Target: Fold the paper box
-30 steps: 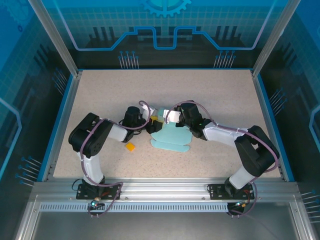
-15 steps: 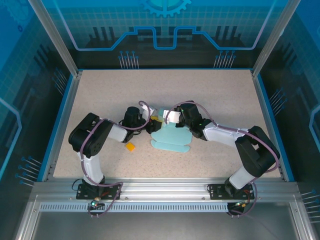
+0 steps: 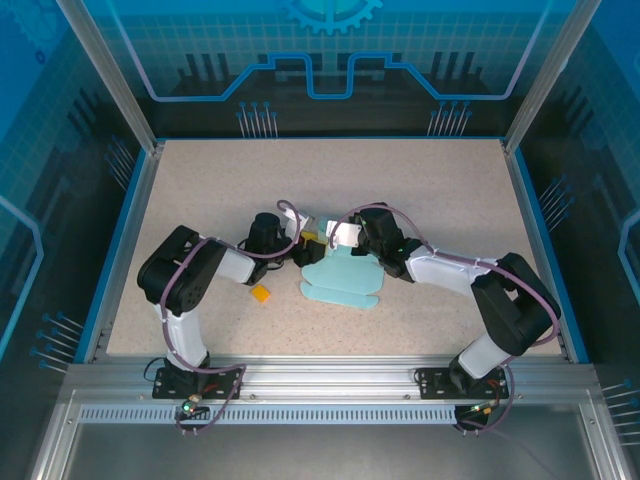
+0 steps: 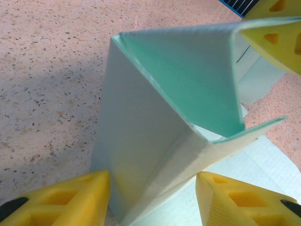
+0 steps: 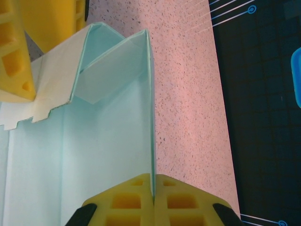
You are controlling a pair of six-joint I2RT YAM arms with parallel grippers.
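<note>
Paper box edge pinched in right jaws — left jaws straddle its fold, grip unclear.

Even bright light; wrist close-ups perhaps slightly soft.

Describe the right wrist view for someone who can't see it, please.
The yellow right gripper is shut on the upright wall of a half-folded, pale blue paper box, seen from just behind its fingertips. The left gripper straddles a flap at the upper left. A speckled table lies beyond.
</note>
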